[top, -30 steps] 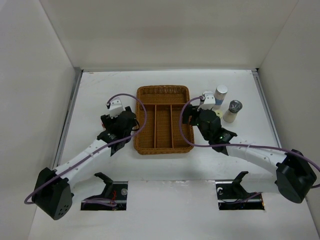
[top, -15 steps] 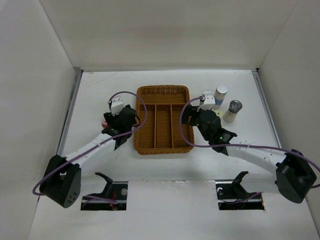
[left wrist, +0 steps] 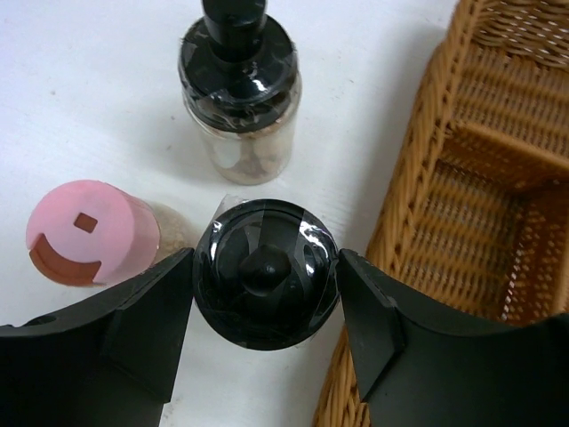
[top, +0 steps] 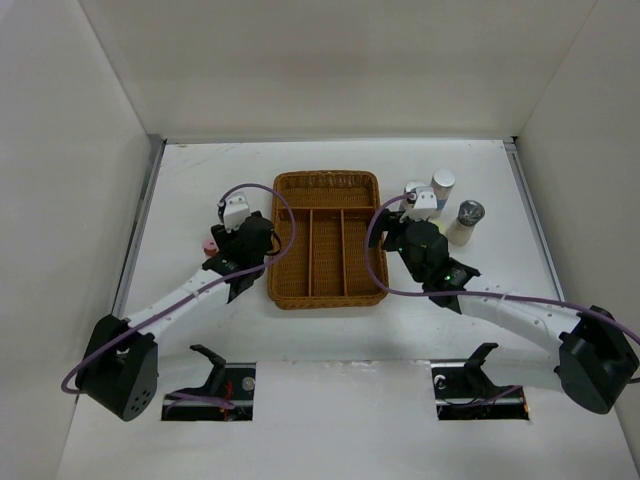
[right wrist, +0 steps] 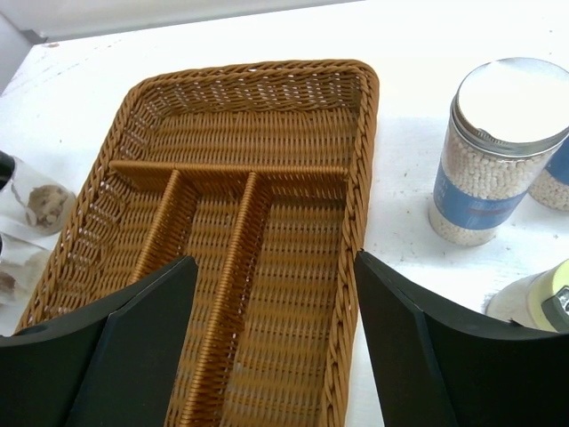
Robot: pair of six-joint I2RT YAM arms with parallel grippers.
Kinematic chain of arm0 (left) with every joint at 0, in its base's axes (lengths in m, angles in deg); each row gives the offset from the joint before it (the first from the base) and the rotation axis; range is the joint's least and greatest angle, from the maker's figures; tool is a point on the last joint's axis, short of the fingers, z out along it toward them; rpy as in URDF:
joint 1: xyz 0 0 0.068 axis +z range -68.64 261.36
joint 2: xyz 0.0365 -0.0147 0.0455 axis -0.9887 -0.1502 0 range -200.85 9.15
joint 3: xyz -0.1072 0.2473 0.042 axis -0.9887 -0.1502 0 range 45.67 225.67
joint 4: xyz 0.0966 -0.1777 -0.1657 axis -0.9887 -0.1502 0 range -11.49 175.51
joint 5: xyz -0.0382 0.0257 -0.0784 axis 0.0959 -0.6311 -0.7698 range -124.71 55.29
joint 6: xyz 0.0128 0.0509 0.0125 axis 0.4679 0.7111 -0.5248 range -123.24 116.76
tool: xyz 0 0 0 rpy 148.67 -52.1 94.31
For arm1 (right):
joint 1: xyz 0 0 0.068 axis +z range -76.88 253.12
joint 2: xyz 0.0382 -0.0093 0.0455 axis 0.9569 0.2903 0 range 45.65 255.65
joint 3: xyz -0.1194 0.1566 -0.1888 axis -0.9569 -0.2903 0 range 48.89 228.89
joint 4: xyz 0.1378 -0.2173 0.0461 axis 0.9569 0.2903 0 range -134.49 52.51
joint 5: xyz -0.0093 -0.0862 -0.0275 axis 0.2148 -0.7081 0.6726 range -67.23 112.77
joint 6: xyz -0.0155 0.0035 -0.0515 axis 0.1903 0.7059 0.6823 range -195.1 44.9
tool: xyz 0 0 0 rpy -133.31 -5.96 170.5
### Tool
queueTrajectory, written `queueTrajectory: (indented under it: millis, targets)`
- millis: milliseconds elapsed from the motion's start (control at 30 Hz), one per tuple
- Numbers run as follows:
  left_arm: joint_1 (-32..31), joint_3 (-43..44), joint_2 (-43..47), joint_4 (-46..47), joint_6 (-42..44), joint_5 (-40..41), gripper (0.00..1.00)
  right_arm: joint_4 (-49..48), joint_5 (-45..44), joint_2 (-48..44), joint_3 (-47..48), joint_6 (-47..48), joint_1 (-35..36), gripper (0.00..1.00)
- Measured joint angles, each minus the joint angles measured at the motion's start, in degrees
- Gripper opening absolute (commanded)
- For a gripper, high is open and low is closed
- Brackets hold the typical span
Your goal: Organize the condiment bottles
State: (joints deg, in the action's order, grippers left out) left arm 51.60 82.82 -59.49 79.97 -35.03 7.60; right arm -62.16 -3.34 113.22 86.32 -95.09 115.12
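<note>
Between our left fingers (left wrist: 133, 329) sits a round black-capped bottle (left wrist: 265, 271), grip we cannot tell; right fingers (right wrist: 133, 338) wide, empty.

brown wicker tray (top: 326, 177) on white table (top: 200, 180)

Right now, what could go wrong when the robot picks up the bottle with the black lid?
The left arm's fingers flank the black-capped bottle at its rounded, shiny cap, so it might slip. The pink-capped bottle stands right beside one finger and could get knocked over. The wicker tray is close on the other side and might snag it.
</note>
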Motion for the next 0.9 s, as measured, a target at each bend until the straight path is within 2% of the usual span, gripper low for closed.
queueTrajectory:
  millis: [200, 367, 533, 767, 900]
  targets:
    - [-3.32, 5.14, 4.28, -3.78, 1.62, 0.26, 0.31, -0.02, 0.04, -0.02, 0.00, -0.44, -0.04, 0.78]
    - [-4.59, 14.38, 1.07, -1.99, 2.45, 0.85, 0.32, -0.04, 0.09, -0.02, -0.02, -0.85, -0.31, 0.78]
    - [-5.03, 23.82, -10.23, 2.80, 3.32, -2.14, 0.32, -0.87, 0.22, -0.09, -0.72, -1.38, -0.94, 0.78]
    - [-2.40, 37.31, -28.81, 5.49, 4.68, -7.54, 0.32, -0.90, 0.24, -0.20, -1.73, -2.36, -2.47, 0.78]
    - [-1.16, 41.44, -35.56, 6.23, 5.95, -9.05, 0.32, -0.87, 0.26, -0.24, -1.84, -2.67, -2.62, 0.78]
